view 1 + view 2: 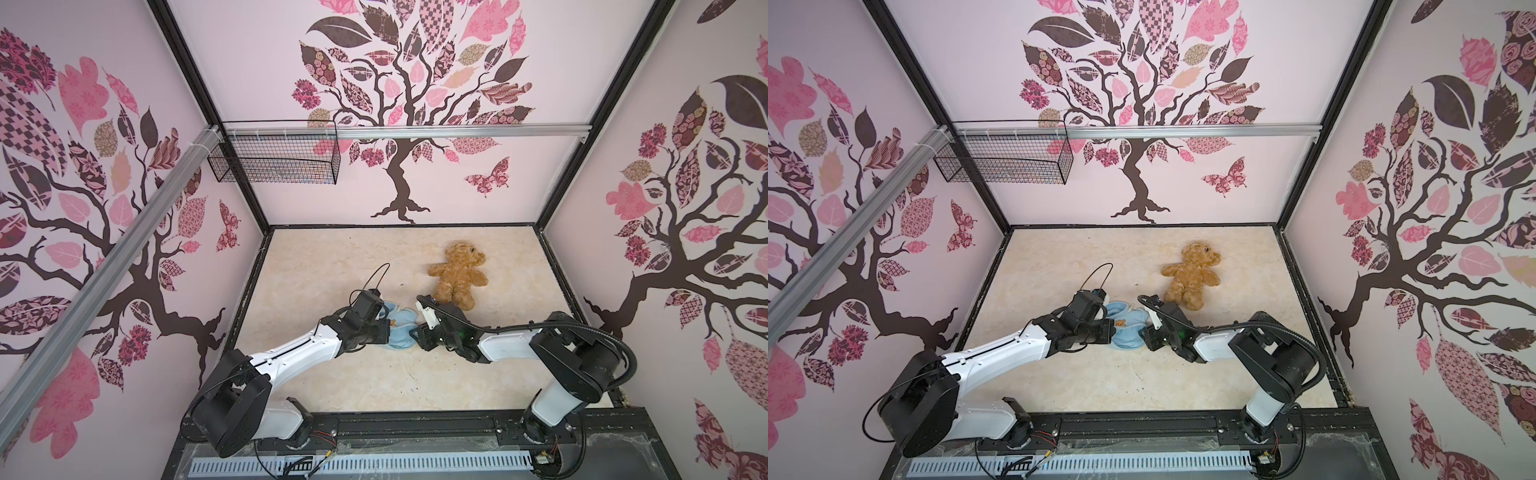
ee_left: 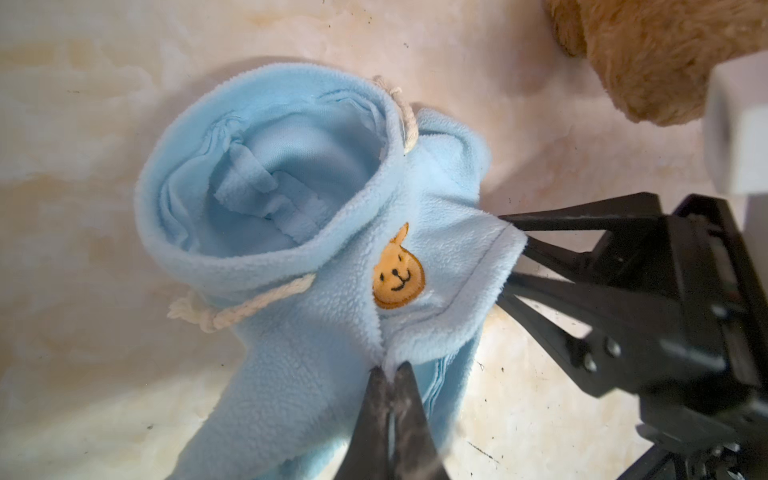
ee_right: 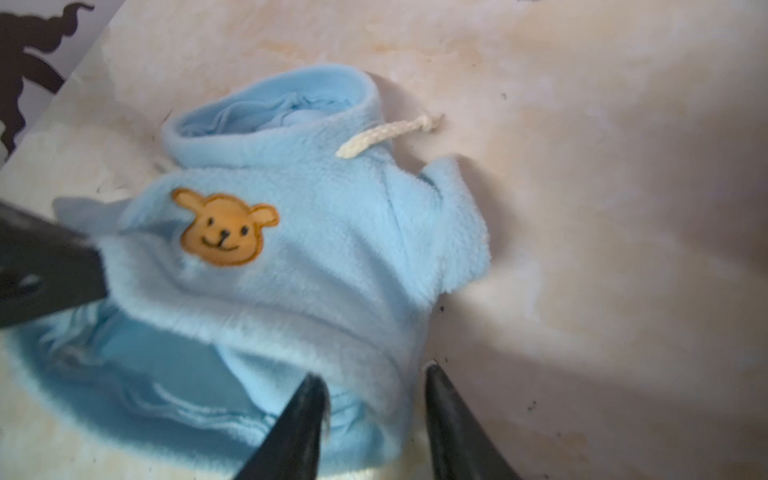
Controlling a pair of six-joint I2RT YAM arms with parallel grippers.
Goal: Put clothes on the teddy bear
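Item: hooded shirt [image 1: 1126, 330], hem between both arms; teddy bear [image 1: 456, 272] lay undressed, far and right of it.
Left gripper [image 2: 388, 374] was pinched on the hem; right gripper [image 3: 372, 374] straddled it part-spread, grip untellable. Risk: pinching both layers, shutting the opening.

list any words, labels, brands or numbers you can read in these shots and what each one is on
None: no view holds any readable text.
The light-blue hooded shirt carries only an orange bear-face patch, a picture without letters.
The teddy bear shows no tag or label.
The wall decals are trees, leaves and butterflies, with no words.
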